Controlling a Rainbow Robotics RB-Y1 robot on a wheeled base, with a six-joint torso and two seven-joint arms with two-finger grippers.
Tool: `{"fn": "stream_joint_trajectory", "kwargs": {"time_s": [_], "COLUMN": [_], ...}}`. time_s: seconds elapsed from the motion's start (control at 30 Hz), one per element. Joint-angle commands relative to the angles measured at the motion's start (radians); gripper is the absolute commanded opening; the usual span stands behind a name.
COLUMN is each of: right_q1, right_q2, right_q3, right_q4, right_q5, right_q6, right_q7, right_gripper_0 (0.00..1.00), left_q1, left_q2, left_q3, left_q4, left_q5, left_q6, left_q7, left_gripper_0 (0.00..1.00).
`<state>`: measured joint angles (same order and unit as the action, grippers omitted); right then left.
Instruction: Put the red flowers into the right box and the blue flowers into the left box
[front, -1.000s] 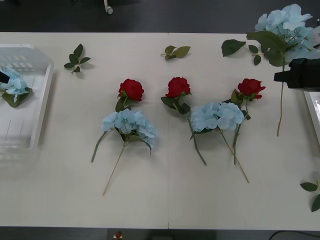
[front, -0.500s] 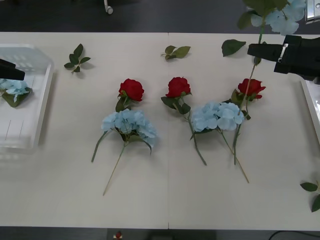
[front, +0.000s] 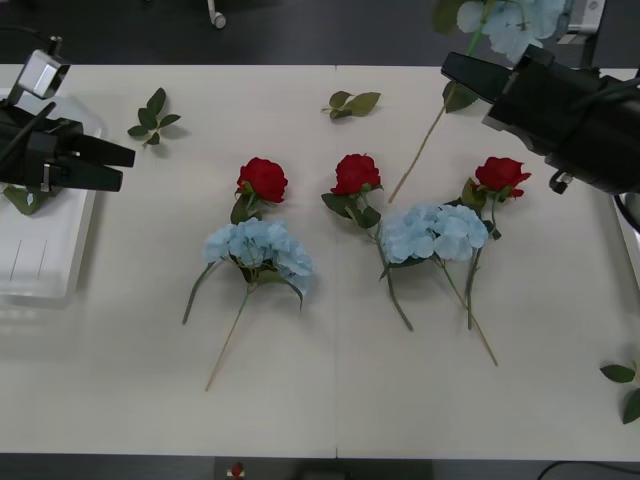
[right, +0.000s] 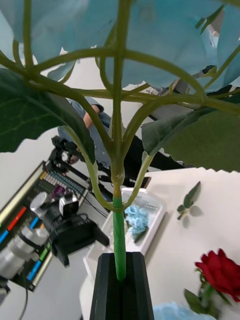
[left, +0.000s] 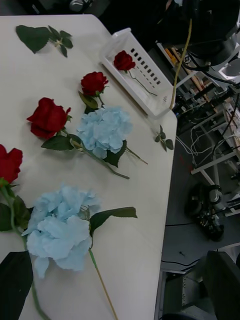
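The right gripper (right: 120, 280) is clamped on the green stem of a blue flower (front: 515, 20), holding it raised above the table's far right corner, stem slanting down toward the middle. The left gripper (front: 112, 168), its fingers spread and holding nothing, hovers at the inner rim of the left box (front: 40, 280). Three red flowers (front: 263, 180) and two blue clusters (front: 260, 248) lie mid-table, with bare tabletop (front: 330, 400) along the near edge. The right box (left: 135, 70), at the table's right edge, holds one red rose (left: 123, 60).
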<state>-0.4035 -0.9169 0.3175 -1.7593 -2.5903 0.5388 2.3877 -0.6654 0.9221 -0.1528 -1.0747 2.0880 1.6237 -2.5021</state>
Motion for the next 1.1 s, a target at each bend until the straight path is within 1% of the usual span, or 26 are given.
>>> {"fn": "stream_joint_trajectory", "kwargs": {"time_s": [0.03,0.17,0.2,0.23,0.27,0.4,0.47,0.67,0.87,0.97,1.1], "right_q1": [-0.110,-0.181,-0.210,-0.219,-0.245,-0.290,-0.304,-0.310,-0.321,-0.321,-0.321], "right_q2": [0.032,0.033,0.041,0.046,0.064,0.113,0.135,0.167,0.178,0.178,0.179], "right_q3": [0.088,0.143,0.153,0.157,0.157,0.157,0.157,0.157,0.157,0.157,0.157], "right_q4": [-0.031,-0.008,0.012,0.024,0.057,0.133,0.156,0.159,0.158,0.158,0.158], "right_q5": [0.006,0.007,0.009,0.009,0.013,0.061,0.072,0.072,0.072,0.072,0.072], "right_q6": [-0.054,-0.062,-0.045,-0.036,-0.002,0.079,0.093,0.064,0.052,0.055,0.056], "right_q7": [0.010,0.005,0.002,0.001,-0.001,-0.002,-0.002,0.001,-0.005,-0.008,-0.015], "right_gripper_0": [0.00,0.00,0.00,0.00,0.00,0.00,0.00,0.00,0.00,0.00,0.00], "left_q1": [-0.013,-0.013,-0.013,-0.013,-0.013,-0.013,-0.013,-0.013,-0.013,-0.014,-0.013], "left_q2": [-0.040,-0.101,-0.124,-0.135,-0.157,-0.204,-0.232,-0.302,-0.361,-0.374,-0.379], "left_q3": [0.032,0.033,0.033,0.033,0.033,0.033,0.033,0.033,0.030,0.004,-0.070], "left_q4": [-0.114,-0.189,-0.214,-0.226,-0.249,-0.292,-0.310,-0.334,-0.364,-0.378,-0.404], "left_q5": [0.024,0.023,0.018,0.015,0.003,-0.023,-0.037,-0.082,-0.151,-0.158,-0.144], "left_q6": [-0.042,-0.070,-0.082,-0.087,-0.097,-0.114,-0.119,-0.136,-0.189,-0.225,-0.323], "left_q7": [0.037,0.131,0.164,0.175,0.204,0.270,0.301,0.315,0.321,0.327,0.328], "left_gripper_0": [0.98,0.99,0.99,0.98,0.98,0.98,0.98,0.99,0.99,0.99,0.98]}}
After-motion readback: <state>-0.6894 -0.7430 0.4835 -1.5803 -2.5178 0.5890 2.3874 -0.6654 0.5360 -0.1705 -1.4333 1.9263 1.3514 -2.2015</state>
